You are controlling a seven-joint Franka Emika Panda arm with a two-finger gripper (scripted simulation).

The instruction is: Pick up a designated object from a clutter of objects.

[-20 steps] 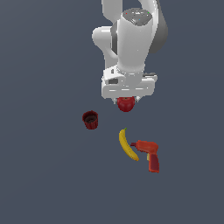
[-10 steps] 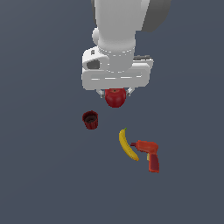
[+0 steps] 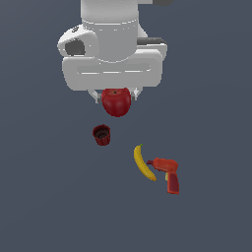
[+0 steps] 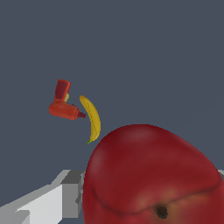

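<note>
- The apple hangs directly under the robot's hand, between the fingers, which are clamped on its two sides; only short grey stubs of them show past its edges in the exterior view.
- In the wrist view the apple fills the lower part of the picture, its dark stem dimple facing the camera, with a pale grey finger pressed against one side.
- The apple looks clear of the tabletop, well above the other things, so I judge the pick-up as made and the lift as the step in hand.
- The relation that matters: the apple sits centred between the fingers, straight below the wrist. Being round, it has no long axis to favour, so any further move is best kept straight up.
- The cup stands below the apple, a little to the exterior view's left, hollow top up.
- The banana and the drill lie nearer and to the exterior view's right, just beside each other, well apart from the apple.
- The risk, as I judge it: a glossy round fruit could slip if the squeeze loosens.
</note>
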